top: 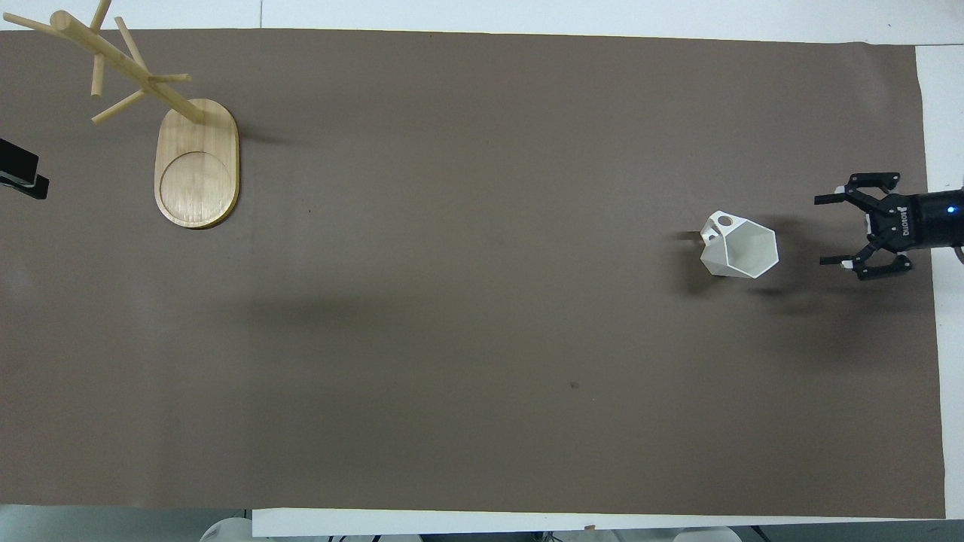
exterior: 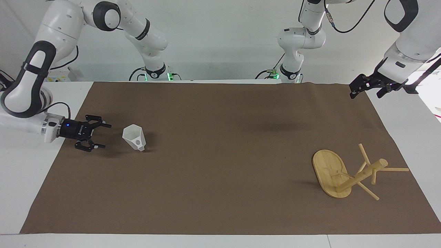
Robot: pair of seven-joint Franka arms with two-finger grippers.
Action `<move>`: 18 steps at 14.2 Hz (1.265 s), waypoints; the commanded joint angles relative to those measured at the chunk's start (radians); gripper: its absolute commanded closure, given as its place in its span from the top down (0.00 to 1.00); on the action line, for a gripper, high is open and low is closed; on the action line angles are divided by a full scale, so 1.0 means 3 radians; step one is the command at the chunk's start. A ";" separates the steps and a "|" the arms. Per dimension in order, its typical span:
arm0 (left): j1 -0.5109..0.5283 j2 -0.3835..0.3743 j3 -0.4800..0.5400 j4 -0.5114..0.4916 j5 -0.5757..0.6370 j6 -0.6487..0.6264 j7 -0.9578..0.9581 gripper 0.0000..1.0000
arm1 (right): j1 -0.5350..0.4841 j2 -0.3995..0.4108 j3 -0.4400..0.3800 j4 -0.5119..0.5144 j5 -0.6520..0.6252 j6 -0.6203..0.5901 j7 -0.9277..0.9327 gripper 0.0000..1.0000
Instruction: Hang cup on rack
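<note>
Watching our right gripper [exterior: 101,136], spread wide and empty, beside the small white faceted cup [exterior: 134,137] near the mat's right-arm edge; light bamboo rack [exterior: 348,173] bare, left gripper [exterior: 366,90] waits open; grasping and hanging remain

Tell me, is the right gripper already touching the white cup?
No: in the facing view the right gripper, open, sits beside the cup with bare brown mat visible between its fingertips and the cup.

White lettering, apparently "ROBOTIQ", runs along the black body of the right gripper [top: 828,229]; no other text is legible.
</note>
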 commanded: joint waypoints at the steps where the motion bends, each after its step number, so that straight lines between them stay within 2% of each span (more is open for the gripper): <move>1: 0.0007 -0.0088 -0.0010 -0.0108 0.0057 -0.0002 -0.0004 1.00 | -0.0027 0.0226 0.0036 0.0061 0.0163 -0.0202 -0.0466 1.00; 4: 0.0007 -0.0088 -0.0010 -0.0108 0.0057 -0.0002 -0.0004 1.00 | -0.0027 0.0232 0.0031 0.0000 0.0107 -0.0202 -0.0640 1.00; 8: 0.0007 -0.0088 -0.0010 -0.0108 0.0057 -0.0002 -0.0004 1.00 | 0.0014 0.0196 0.0036 -0.0245 0.0117 -0.0100 -0.0962 1.00; 18: 0.0007 -0.0088 -0.0010 -0.0108 0.0057 -0.0002 -0.0004 1.00 | 0.0229 0.0170 0.0036 -0.0404 0.0265 0.0141 -0.0968 1.00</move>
